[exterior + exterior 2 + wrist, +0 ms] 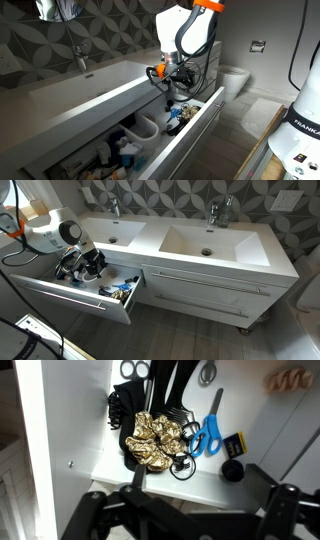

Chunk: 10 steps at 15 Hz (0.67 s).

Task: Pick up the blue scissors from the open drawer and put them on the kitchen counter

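Observation:
The blue scissors point(207, 432) lie on the white floor of the open drawer point(80, 420), handles toward me, beside a gold scrunchie point(152, 438). My gripper point(185, 510) is open and empty, its dark fingers spread wide above the drawer's near wall, short of the scissors. In both exterior views the gripper point(168, 84) point(84, 264) hangs over the open drawer point(192, 128) point(72, 299), just below the edge of the pale grey counter point(88, 98) point(150, 246). I can make out the scissors in the exterior views.
The drawer also holds black combs and hair ties point(165, 390), a small black round cap point(232, 470) and a dark blue-and-yellow packet point(124, 284). Two sink basins with faucets point(214, 218) sit in the counter. Closed white drawer fronts point(215, 295) are beside the open one.

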{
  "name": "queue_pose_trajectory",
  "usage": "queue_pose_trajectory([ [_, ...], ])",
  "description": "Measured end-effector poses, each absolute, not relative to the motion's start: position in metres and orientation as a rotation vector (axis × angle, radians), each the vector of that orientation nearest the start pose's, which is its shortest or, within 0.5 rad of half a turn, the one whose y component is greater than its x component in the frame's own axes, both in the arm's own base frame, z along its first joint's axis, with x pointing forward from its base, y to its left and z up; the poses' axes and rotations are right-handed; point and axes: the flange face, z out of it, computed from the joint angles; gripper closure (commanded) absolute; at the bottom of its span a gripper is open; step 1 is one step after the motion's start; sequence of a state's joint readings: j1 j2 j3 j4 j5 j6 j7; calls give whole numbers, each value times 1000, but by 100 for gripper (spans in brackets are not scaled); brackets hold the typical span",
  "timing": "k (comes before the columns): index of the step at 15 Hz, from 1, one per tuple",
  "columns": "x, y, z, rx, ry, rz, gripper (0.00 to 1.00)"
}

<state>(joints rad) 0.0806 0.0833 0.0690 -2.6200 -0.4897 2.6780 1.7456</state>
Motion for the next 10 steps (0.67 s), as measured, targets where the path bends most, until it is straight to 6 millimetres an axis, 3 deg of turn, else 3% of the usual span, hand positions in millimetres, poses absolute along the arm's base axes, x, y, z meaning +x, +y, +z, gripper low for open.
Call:
queue_pose_trajectory([
  [5,415,71,189,-2668,1873,-354,0],
  [10,413,71,163,-2707,1823,-401,0],
])
